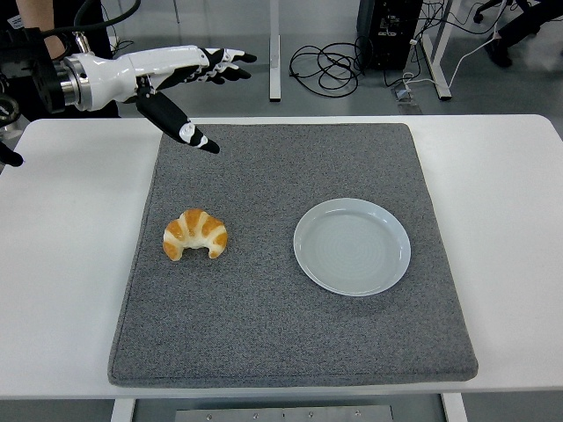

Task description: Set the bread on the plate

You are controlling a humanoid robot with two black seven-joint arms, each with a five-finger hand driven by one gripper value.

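- Plate first: the round, pale grey-blue ceramic plate (352, 246) lies flat on the right half of a dark grey felt mat (290, 334), and it holds nothing; only its faint concentric rings show inside the rim.
- Bread: the golden-brown, crescent-shaped croissant (195, 235) lies on the left half of the same mat, well apart from the plate, its two tips pointing toward the near edge.
- The mat covers the middle of the white tabletop (62, 264), leaving bare white margins on both sides.
- The left hand (189, 79), white-shelled with black fingers, comes in from the upper left and hangs above the mat's far left corner, well clear of the croissant.
- Its fingers are spread out straight toward the right, and the thumb (183, 127) angles down toward the mat; the hand holds nothing.
- A person in dark clothing (40, 18) stands at the top left, behind the arm.
- Black cables (325, 63) lie coiled on the grey floor beyond the tabletop's far edge.
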